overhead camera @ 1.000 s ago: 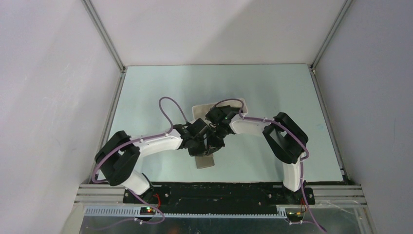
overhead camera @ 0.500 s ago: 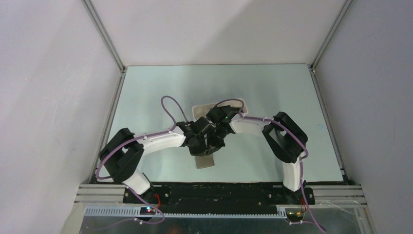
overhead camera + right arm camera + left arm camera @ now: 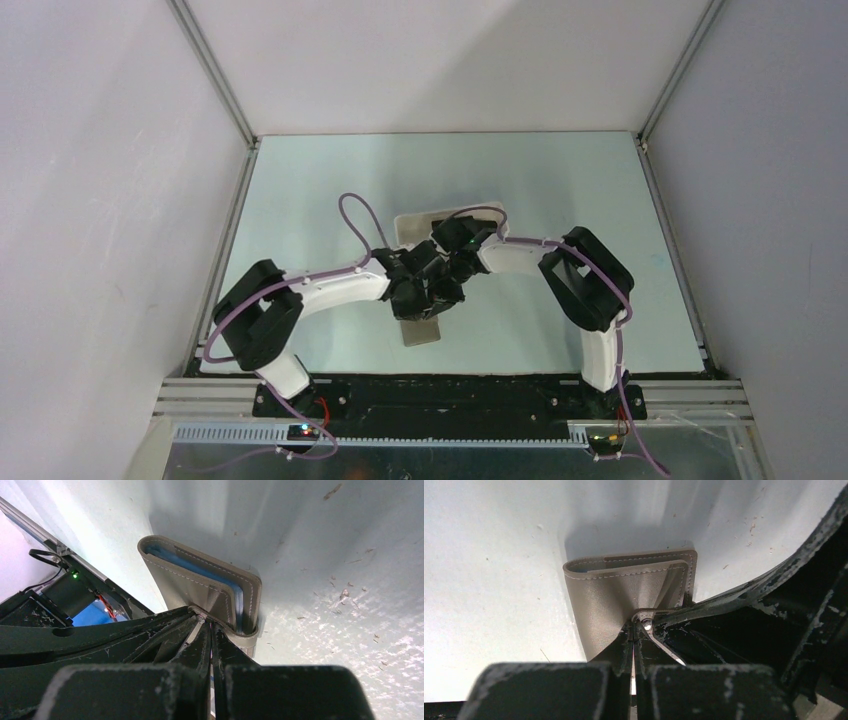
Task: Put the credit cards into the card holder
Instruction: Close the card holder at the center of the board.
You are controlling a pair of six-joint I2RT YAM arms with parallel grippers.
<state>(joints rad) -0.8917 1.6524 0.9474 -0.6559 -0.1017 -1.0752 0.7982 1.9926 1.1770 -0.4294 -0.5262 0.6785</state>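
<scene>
1. Bench (image 3: 300,200): pale green top. Both arms reach in and meet at its middle.
2. Left arm (image 3: 330,290) comes in from the near left and right arm (image 3: 520,258) from the near right, wrists almost touching.
3. White tray (image 3: 408,225): just far of the wrists and partly hidden by them. I can't tell what is in it.
4. Card holder (image 3: 422,332): grey-brown, folded, lying on the bench at centre. Its near end sticks out from under the two tools, apart from the tray.
5. Left tool (image 3: 633,632): clenched, tips pinching the card holder's top face at the strap tab. The leather puckers up toward the tips.
6. Right tool (image 3: 207,627): also clenched, tips on the same spot of the card holder from the other side, right against the left tool.
7. Blue lining (image 3: 239,605): shows along the card holder's slightly gaping edge.
8. Silver snap (image 3: 647,625): sits right at the pinch point between the two tools.
</scene>
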